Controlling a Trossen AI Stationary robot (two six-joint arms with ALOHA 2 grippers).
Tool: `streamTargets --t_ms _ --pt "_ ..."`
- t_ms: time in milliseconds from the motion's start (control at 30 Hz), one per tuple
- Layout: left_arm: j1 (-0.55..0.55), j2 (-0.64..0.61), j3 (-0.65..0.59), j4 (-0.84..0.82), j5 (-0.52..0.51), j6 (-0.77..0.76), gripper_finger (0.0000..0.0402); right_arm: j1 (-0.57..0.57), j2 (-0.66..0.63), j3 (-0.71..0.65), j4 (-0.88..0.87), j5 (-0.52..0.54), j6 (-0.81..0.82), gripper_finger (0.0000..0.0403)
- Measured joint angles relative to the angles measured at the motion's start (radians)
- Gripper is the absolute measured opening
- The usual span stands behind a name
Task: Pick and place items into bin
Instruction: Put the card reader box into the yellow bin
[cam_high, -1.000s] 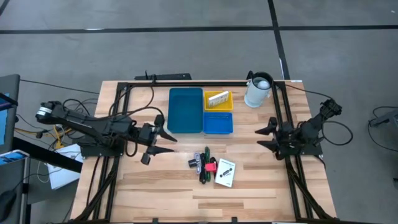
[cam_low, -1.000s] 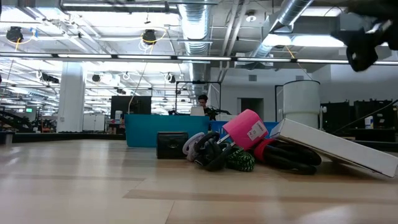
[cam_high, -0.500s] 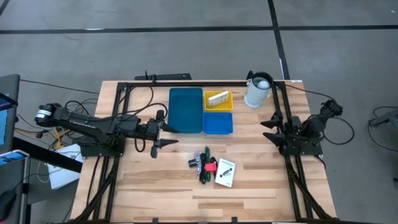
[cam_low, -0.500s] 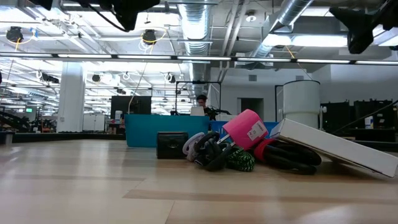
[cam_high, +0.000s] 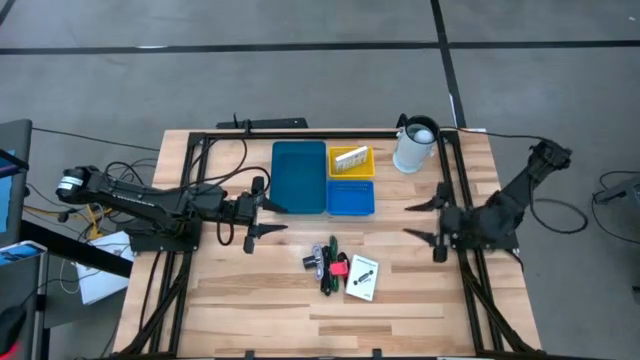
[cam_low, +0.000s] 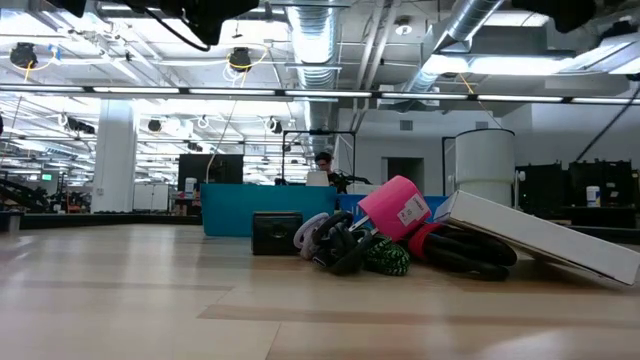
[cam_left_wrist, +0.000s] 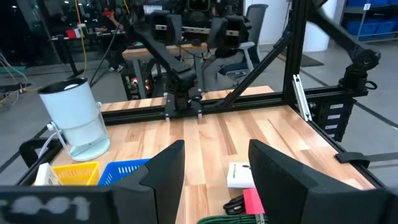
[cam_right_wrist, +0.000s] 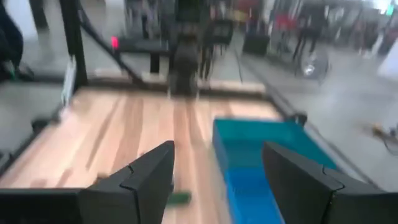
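The items lie in a small heap near the table's middle: a silver piece (cam_high: 313, 262), black and green cables (cam_high: 328, 270), a red piece (cam_high: 340, 268) and a white card (cam_high: 362, 277). A white bar (cam_high: 349, 158) lies in the bin's yellow tray (cam_high: 351, 170), beside the long teal tray (cam_high: 299, 177) and above the blue tray (cam_high: 351, 197). My left gripper (cam_high: 272, 217) hovers open left of the heap, near the teal tray's corner. My right gripper (cam_high: 412, 222) hovers open to the right of the heap. Both wrist views show nothing between my left gripper's (cam_left_wrist: 214, 180) and my right gripper's (cam_right_wrist: 217, 180) fingers.
A white cylindrical jug (cam_high: 415, 145) stands right of the yellow tray at the far edge. Black frame rails (cam_high: 445, 180) run along both table sides. Bare wood lies in front of the heap toward the near edge. In the low view the card (cam_low: 540, 235) leans on the heap.
My right gripper has risen and rolled near the right rail, still open. My left gripper shifted slightly toward the far edge and sank a little early on, then held still. The items have not moved.
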Motion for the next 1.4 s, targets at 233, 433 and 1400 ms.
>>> streamTargets --t_ms 233,433,1400 --pt "0.0 0.0 0.0 0.0 -0.005 0.003 0.0169 0.051 0.264 0.114 -0.262 -0.005 0.352 0.0235" --pt "0.0 0.0 0.0 0.0 -0.006 -0.035 0.0169 0.111 0.412 0.124 -0.344 -0.01 0.639 0.0235" --pt "0.0 0.0 0.001 -0.032 -0.006 -0.12 0.0169 0.077 1.105 0.736 -0.887 -0.123 0.98 0.0235"
